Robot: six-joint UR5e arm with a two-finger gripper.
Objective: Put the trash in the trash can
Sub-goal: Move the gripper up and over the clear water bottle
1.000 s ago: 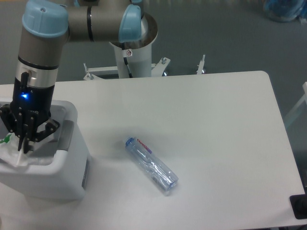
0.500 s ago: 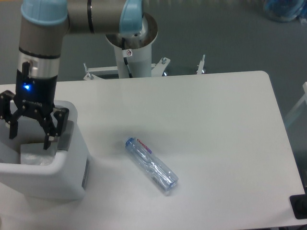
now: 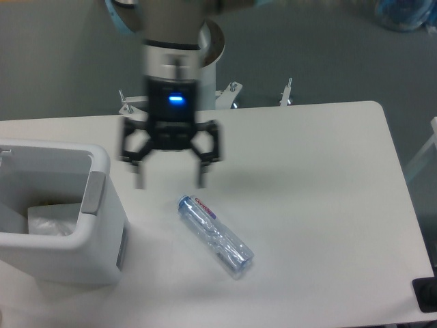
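Gripper [image 3: 171, 179] reads as spread wide on my feed, both fingers [image 3: 202, 169] pointing down with nothing between them (frame is motion-blurred, so edges are soft). It hangs over the tabletop [image 3: 307, 178] toward the rear edge, left of centre, with the blue light on the wrist lit. Fingertips sit above and just behind the capped end of the bottle [image 3: 216, 236], not touching it as far as I can tell.

Bottle is lying on its side on the tabletop, roughly mid-table and nearer the front edge, angled from upper left to lower right. Crushed clear plastic, red-blue label near the upper-left end.

Trash can [image 3: 95, 205] stands at the left edge of the tabletop, toward the front-left corner, partly cut off by the frame. White-grey, thick rim, grey panel on the side facing the bottle. Inside I see a pale crumpled wrapper [image 3: 49, 217] lying at the bottom (can't make out a green strip from this angle).

Bottle and trash can are apart, bare tabletop between them. Arm's white base column [image 3: 205, 75] sits behind the rear edge.
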